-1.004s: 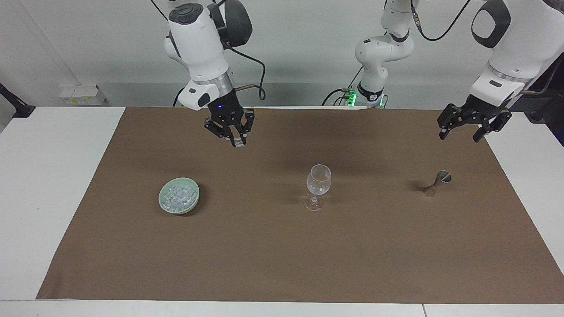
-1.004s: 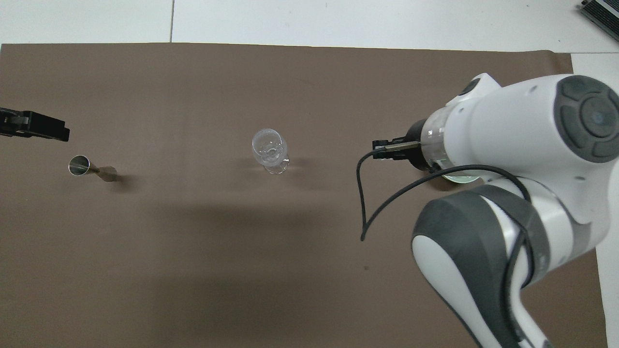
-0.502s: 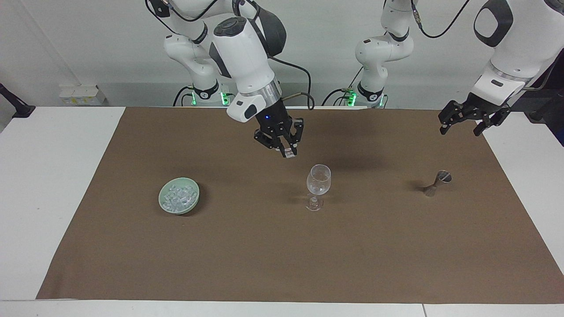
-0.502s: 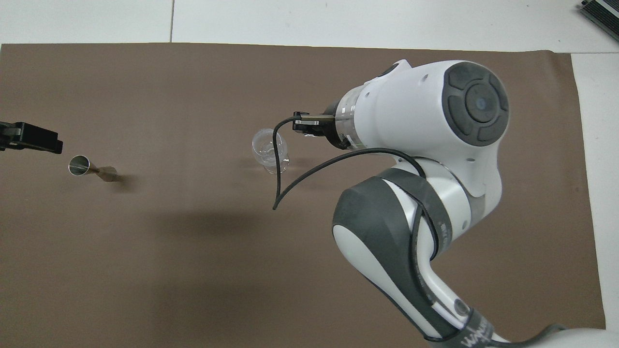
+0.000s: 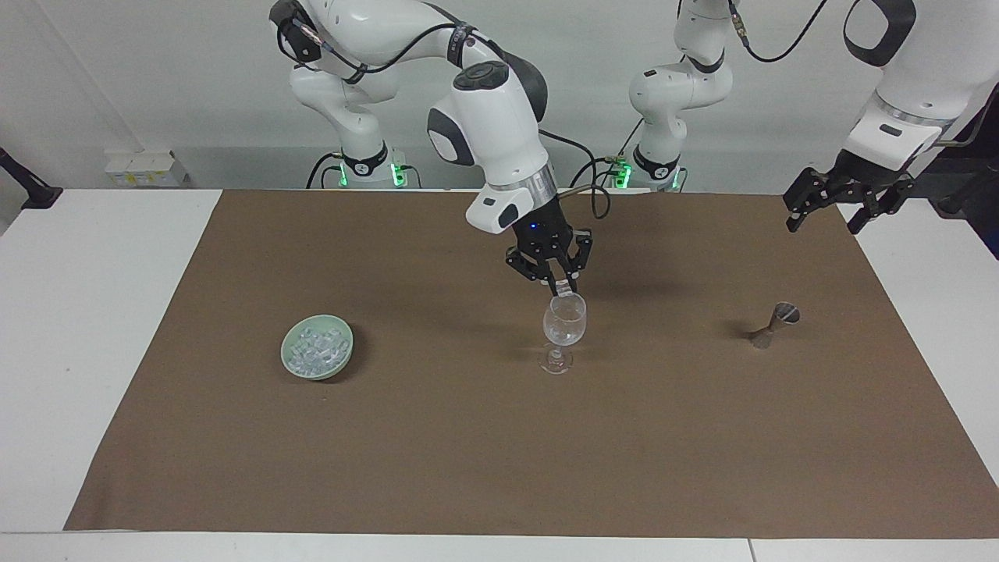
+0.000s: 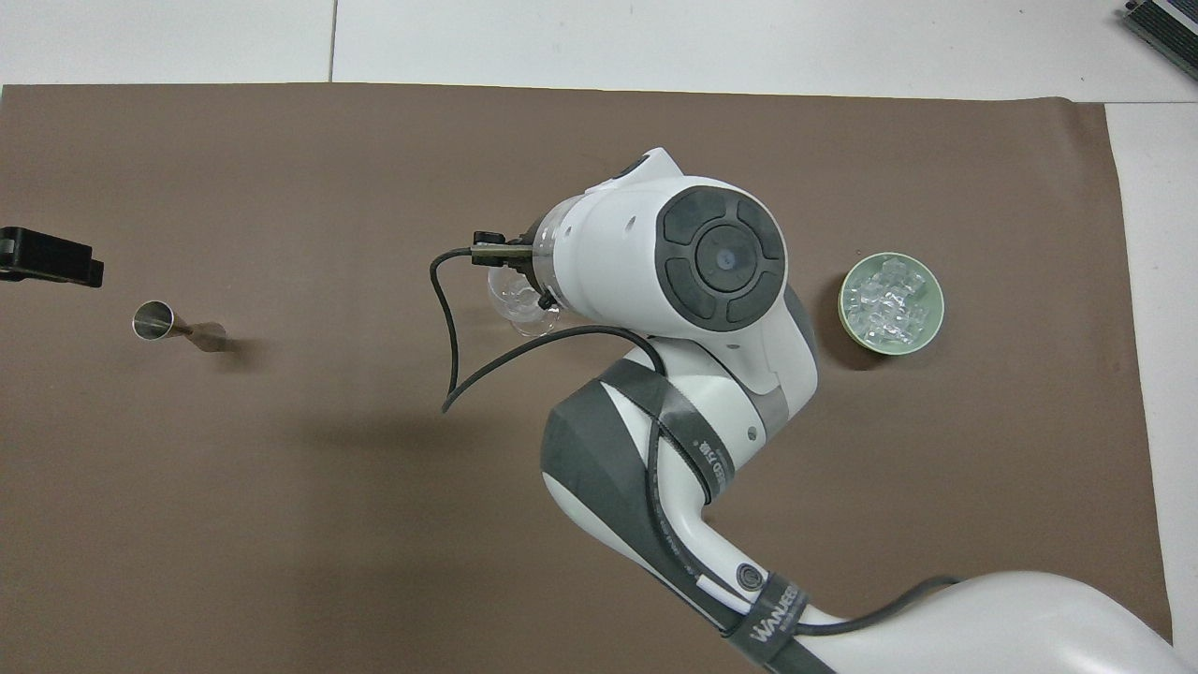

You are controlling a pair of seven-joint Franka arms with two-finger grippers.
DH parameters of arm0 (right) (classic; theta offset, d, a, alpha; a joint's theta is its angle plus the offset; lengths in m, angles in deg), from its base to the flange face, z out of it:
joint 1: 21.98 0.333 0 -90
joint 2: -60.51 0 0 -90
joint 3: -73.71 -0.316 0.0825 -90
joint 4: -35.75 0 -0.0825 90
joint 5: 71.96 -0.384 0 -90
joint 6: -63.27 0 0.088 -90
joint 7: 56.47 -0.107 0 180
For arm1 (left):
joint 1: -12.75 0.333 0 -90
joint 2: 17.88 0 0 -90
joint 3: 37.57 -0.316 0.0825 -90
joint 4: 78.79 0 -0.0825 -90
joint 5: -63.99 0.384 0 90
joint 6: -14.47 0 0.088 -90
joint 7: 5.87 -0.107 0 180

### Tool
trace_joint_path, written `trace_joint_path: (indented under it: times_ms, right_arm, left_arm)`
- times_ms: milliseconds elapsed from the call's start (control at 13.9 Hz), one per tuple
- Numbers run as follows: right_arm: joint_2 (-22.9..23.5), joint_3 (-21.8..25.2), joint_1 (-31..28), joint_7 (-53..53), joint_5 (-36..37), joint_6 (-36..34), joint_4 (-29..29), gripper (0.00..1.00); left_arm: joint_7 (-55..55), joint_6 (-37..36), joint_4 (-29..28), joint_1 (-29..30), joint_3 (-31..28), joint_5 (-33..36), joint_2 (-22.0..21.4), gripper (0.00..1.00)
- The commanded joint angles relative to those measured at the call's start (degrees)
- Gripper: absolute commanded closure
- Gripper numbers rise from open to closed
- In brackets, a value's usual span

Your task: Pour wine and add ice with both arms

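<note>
Since a second ago: right gripper (image 5: 563, 290) carried from over bare mat (image 5: 468, 453), nearer the bowl's end, across to just above the wine glass (image 5: 564, 321). Left gripper (image 5: 823, 226) lifted a little and drawn back toward its own base. Bowl, glass and jigger unmoved.

Right arm bent out from its base, elbow high, wrist sloping down toward the middle of the counter (image 5: 78, 351). Fingers pressed together, pinching a small clear ice cube (image 5: 563, 288) right over the glass's rim; touching the rim or not, cannot tell. In the overhead view, fingers and a small part of the glass (image 6: 519, 314) hidden under the wrist.

Left arm waiting, gripper hanging high over the mat at the left arm's end, well away from the robots' edge, fingers spread wide and holding nothing. In the overhead view only a black end of it (image 6: 51, 262) showing at the frame's border.

Pale green bowl (image 5: 350, 337) toward the right arm's end of the mat, heaped with ice (image 5: 316, 349); uncovered in the overhead view too (image 6: 847, 281). Wine glass upright mid-mat, well apart from the bowl; wine in it too faint to make out. Small metal jigger (image 5: 773, 324) toward the left arm's end, well apart from the glass, below the left gripper; contents not visible.
</note>
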Motion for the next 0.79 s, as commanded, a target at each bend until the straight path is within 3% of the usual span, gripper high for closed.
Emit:
trace_joint_path:
  times_ms: [0, 717]
  right_arm:
    - [1.99, -1.03, 0.04, -1.71, 2.85, 0.00, 1.66, 1.00]
    - [4.63, -1.12, 0.92, -2.42, 5.93, 2.99, 1.84, 1.00]
  left_arm:
    - [0.85, 2.12, 0.38, 0.38, -0.06, 0.49, 0.93, 0.00]
    - [0.59, 3.35, 0.47, 2.32, -0.14, 1.01, 2.33, 0.00]
